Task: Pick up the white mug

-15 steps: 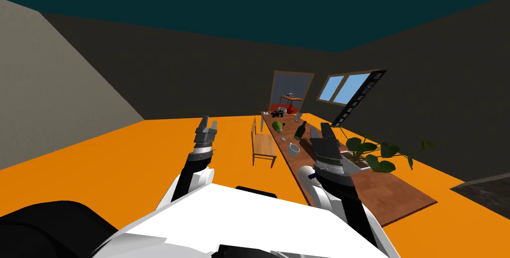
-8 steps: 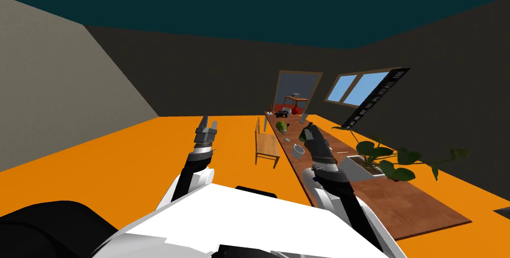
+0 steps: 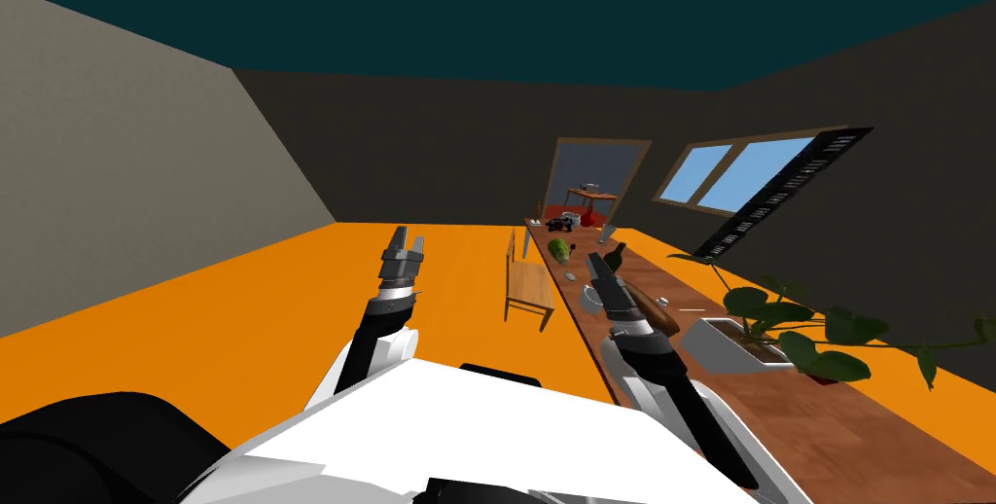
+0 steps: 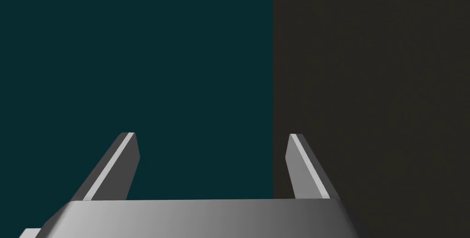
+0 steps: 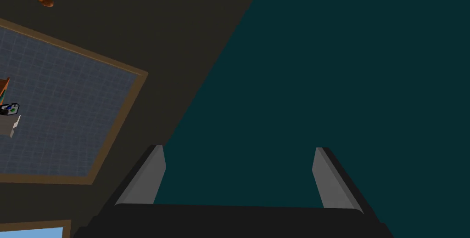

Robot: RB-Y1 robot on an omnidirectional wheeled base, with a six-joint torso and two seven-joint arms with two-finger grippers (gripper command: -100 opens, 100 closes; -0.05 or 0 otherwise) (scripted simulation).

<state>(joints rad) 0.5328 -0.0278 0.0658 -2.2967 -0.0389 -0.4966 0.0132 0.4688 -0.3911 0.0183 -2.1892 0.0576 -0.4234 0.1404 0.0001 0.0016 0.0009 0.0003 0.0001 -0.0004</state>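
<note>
Our right gripper (image 3: 594, 267), fingers wide apart, is raised near the small white mug (image 3: 587, 300) on the long brown wooden table (image 3: 778, 411). Our left gripper (image 3: 402, 241) is wide open too, above the orange floor (image 3: 243, 304).

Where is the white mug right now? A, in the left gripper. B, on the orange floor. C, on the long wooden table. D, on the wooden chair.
C: the white mug stands on the long wooden table, beyond the white planter.
</note>
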